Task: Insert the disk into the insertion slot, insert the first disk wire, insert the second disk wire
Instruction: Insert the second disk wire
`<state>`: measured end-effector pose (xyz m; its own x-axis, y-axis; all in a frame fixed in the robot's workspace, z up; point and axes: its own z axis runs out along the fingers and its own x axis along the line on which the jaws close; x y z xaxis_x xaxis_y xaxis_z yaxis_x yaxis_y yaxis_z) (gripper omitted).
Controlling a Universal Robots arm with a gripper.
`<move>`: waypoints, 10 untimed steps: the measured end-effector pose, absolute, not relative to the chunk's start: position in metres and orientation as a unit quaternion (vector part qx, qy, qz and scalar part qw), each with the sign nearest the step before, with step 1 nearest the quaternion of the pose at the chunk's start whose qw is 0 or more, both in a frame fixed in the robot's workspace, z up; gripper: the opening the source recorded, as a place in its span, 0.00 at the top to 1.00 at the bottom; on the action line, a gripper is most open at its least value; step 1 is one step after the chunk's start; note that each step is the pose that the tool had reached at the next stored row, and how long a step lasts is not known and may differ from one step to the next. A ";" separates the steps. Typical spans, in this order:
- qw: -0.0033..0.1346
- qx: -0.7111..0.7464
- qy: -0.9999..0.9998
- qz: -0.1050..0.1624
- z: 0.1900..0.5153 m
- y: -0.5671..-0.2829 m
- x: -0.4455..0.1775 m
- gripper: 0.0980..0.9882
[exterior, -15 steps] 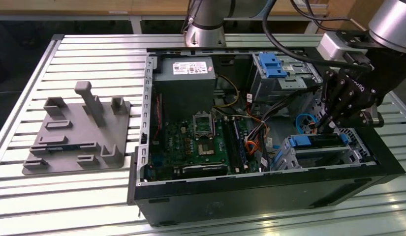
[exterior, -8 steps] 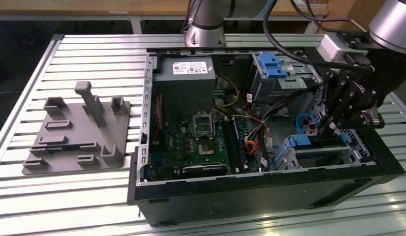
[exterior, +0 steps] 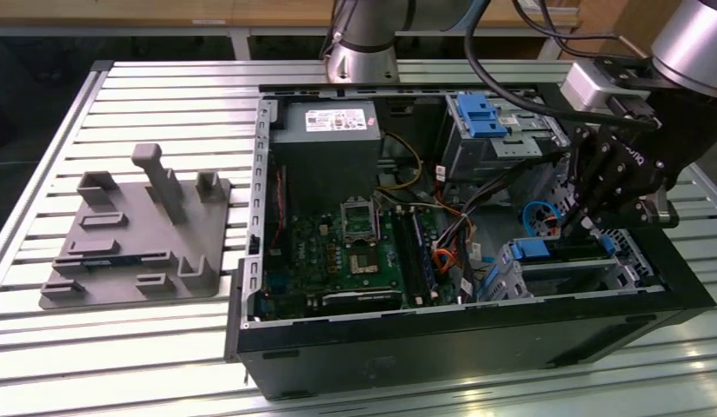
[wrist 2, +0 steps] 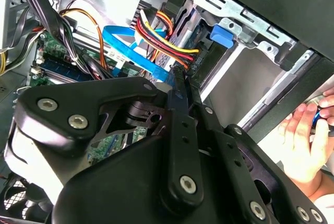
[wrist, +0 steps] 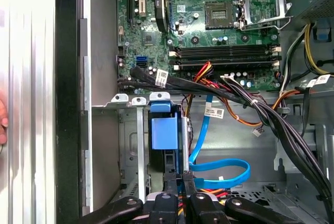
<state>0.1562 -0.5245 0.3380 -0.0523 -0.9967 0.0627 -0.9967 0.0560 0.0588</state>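
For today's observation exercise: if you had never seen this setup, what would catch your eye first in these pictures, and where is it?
The open computer case takes up the middle of the exterior view, its green motherboard exposed. The black gripper reaches into the case at that view's right, just above the insertion slot with its bright blue plastic. A looping blue cable stands out in the first wrist view, and a person's hand shows outside the case in the second.
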 end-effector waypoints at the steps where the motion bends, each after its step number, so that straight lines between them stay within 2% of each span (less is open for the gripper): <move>1: 0.043 0.687 -0.725 0.000 0.338 -0.524 0.156 0.93; 10: 0.043 0.687 -0.725 0.000 0.336 -0.525 0.157 0.93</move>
<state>0.1567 -0.5248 0.3360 -0.0523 -0.9967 0.0626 -0.9967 0.0560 0.0593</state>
